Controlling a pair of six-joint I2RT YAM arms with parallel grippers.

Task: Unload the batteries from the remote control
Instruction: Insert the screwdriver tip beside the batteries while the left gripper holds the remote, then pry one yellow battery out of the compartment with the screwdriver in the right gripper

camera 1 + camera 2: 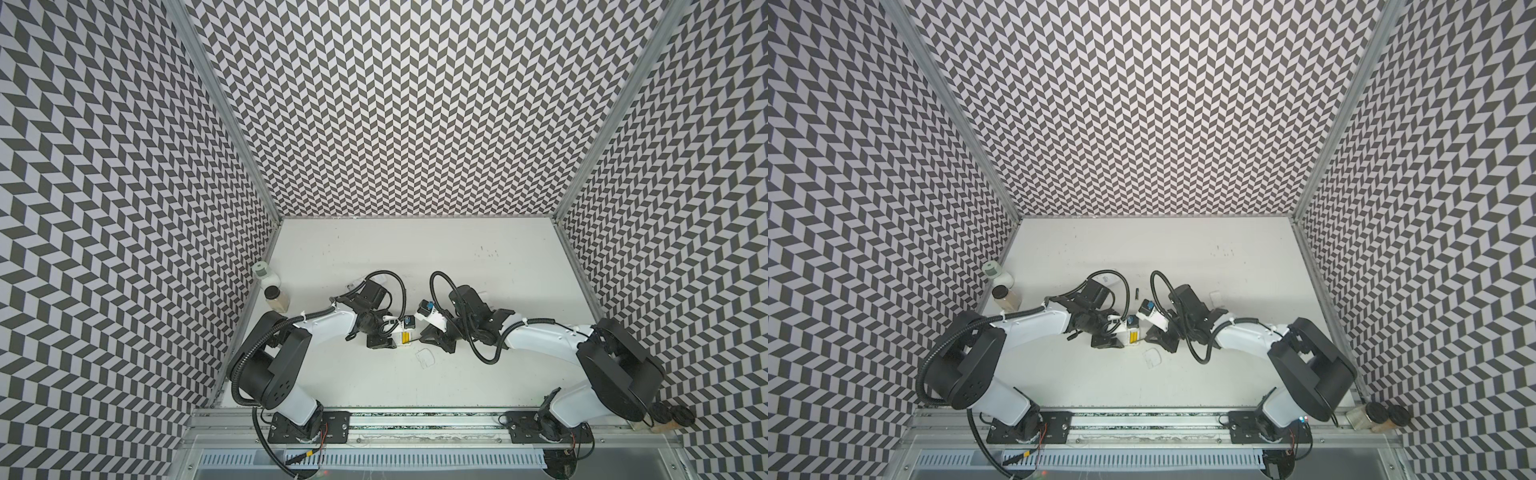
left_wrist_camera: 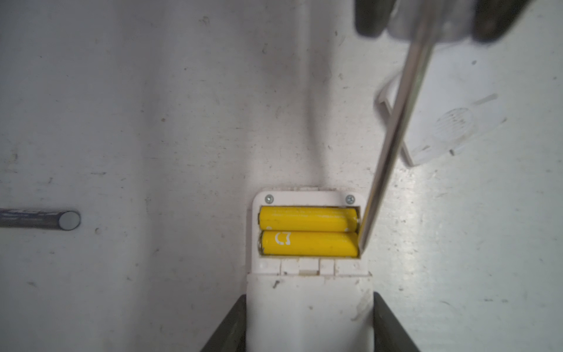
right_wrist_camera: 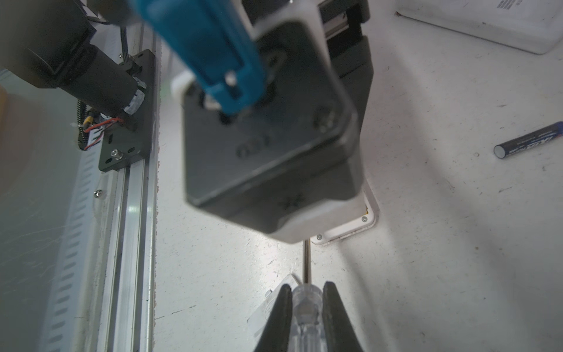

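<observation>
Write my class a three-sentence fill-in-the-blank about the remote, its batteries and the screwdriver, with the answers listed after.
1. The opened remote holds ___ yellow batteries.
2. The left gripper has its jaws closed on the ___.
3. The right gripper is shut on the screwdriver, gripping it by its ___.

Missing words: two; remote; handle.

2 yellow batteries, 1 black battery
</observation>
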